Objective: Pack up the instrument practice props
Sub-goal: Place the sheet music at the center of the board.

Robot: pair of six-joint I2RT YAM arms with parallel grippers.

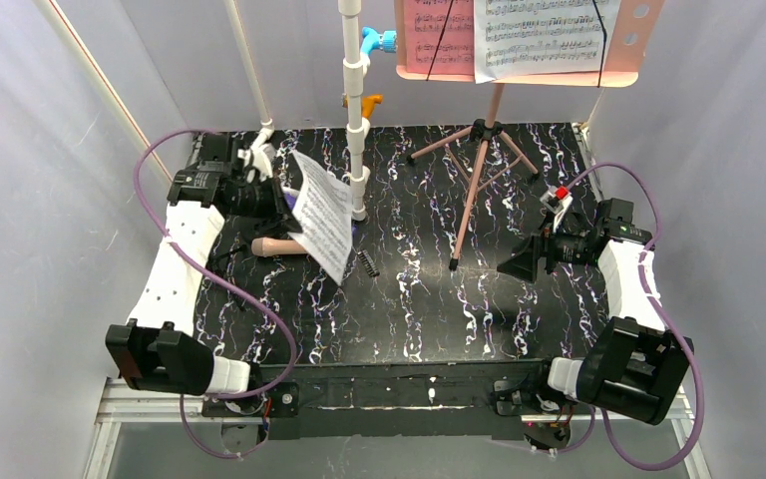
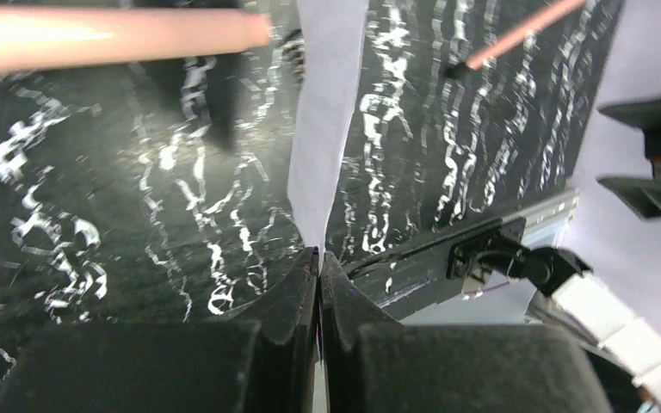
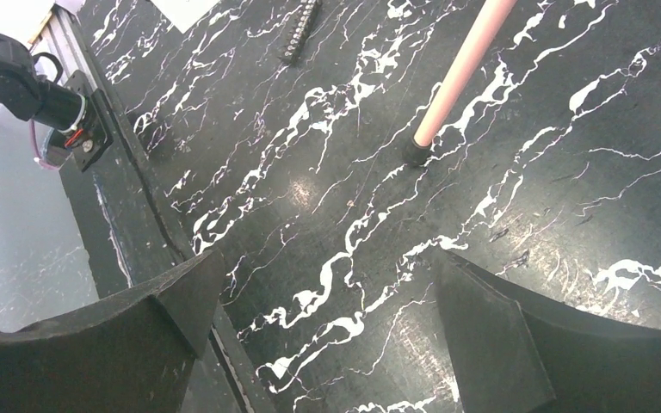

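Sheet-music page (image 1: 321, 225), white, is held up on edge over the left half of the desk (image 1: 409, 329), its lower corner nearest the arm bases. The left gripper (image 2: 319, 262) is pressed together on one edge of the page. On the right, the right gripper (image 3: 327, 292) is spread wide with nothing between its fingers, well above the desk and near the closest foot of the pink music stand (image 1: 479, 180). A small black comb-like clip (image 1: 367, 262) lies just beside the page's lower corner, and a beige-pink tube (image 1: 274, 245) lies to its left. Farther back stands a white pipe frame (image 1: 356, 130). The stand's top carries a pink page (image 1: 437, 35) and a white page (image 1: 544, 35).
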